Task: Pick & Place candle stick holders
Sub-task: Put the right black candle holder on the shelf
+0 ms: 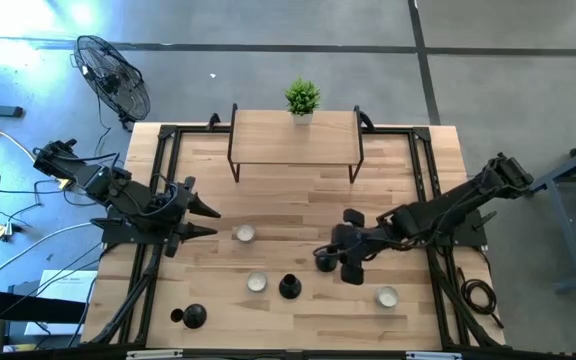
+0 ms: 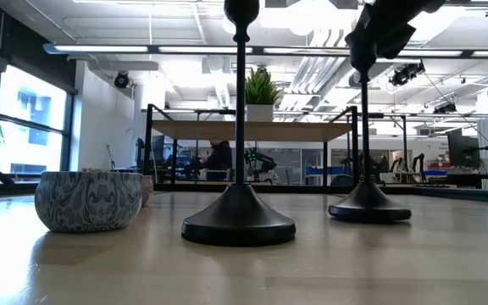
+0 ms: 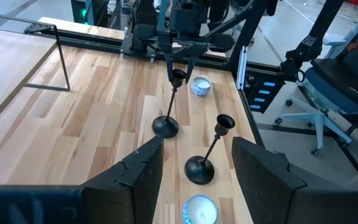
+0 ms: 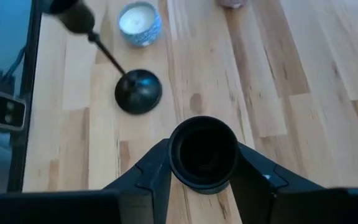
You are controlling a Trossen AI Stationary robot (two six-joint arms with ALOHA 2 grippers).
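Three black candle stick holders are in view. One (image 1: pixel 290 287) stands on its round base near the front middle of the table. Another (image 1: pixel 193 317) sits near the front left corner. The third (image 3: pixel 166 124) stands just right of the middle, with my right gripper (image 1: pixel 326 260) shut on its top. My left gripper (image 1: pixel 211 221) hangs open above the table's left part, well away from all three, with nothing between its fingers (image 3: pixel 154 155). My right gripper pinches the holder's candle cup (image 4: pixel 180 163), at the top of the stem, between its two fingers, one on either side. The fingers slant down at it from above and from the table's right. The holder is upright, its base (image 2: pixel 368 208) on the table.
Three small patterned bowls with white candles stand around: left of middle (image 1: pixel 245 234), front middle (image 1: pixel 257 283) and front right (image 1: pixel 386 296). A wooden riser shelf (image 1: pixel 294 138) with a potted plant (image 1: pixel 302 98) stands at the far edge. Black frame rails run along both sides.
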